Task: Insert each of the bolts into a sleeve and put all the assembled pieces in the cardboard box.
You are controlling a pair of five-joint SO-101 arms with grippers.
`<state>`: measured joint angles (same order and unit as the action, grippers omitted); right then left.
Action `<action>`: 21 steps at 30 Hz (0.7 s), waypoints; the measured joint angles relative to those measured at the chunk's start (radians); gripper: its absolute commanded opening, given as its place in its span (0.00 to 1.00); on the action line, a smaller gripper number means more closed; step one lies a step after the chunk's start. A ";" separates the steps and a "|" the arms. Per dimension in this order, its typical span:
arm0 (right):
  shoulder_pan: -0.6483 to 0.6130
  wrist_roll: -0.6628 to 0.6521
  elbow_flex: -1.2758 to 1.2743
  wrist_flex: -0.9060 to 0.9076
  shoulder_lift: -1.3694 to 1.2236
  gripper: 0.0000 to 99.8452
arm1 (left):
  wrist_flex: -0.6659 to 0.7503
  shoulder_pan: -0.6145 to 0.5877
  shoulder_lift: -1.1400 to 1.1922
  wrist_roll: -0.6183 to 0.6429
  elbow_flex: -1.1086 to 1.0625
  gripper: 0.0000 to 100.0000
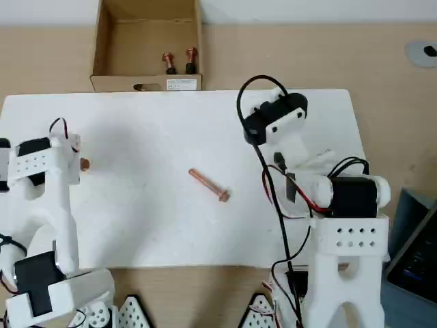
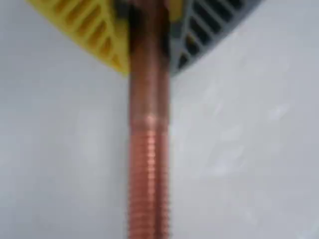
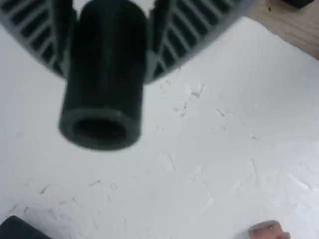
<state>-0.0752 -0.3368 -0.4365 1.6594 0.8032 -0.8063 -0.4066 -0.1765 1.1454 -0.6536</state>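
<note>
Left pincer [image 2: 148, 64] is closed on a copper bolt [image 2: 148, 149], threaded end sticking out. Right pincer [image 3: 107, 69] is clamped on a black sleeve [image 3: 102, 109], open bore facing out. A second bolt [image 1: 208, 184] lies mid-tabletop [image 1: 150, 225]. Two assembled pieces [image 1: 168, 63] are seen in the cardboard box [image 1: 102, 41]. Step is judged as mating: the thread tip should be lined up with the bore axis before pushing, since tilt risks jamming.

— What does everything sit on?
— A pale wooden desk [image 1: 389, 68], with a scuffed white mat [image 1: 150, 219] over its middle.
— And at the edges?
— A grey round fitting [image 1: 422, 52] at the far right, and a dark case [image 1: 413, 246] by the right edge.
</note>
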 measured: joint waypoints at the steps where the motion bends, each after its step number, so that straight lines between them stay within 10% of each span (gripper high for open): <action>1: 0.000 0.000 0.000 0.000 0.000 0.01 | 0.020 -0.006 0.000 0.006 -0.015 0.00; 21: 0.000 0.000 0.000 0.000 0.000 0.01 | 0.071 -0.008 0.000 -0.061 -0.075 0.21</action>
<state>-0.0752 -0.3368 -0.4365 1.6594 0.8032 -0.7357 -0.4143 -0.1765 1.0840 -0.7288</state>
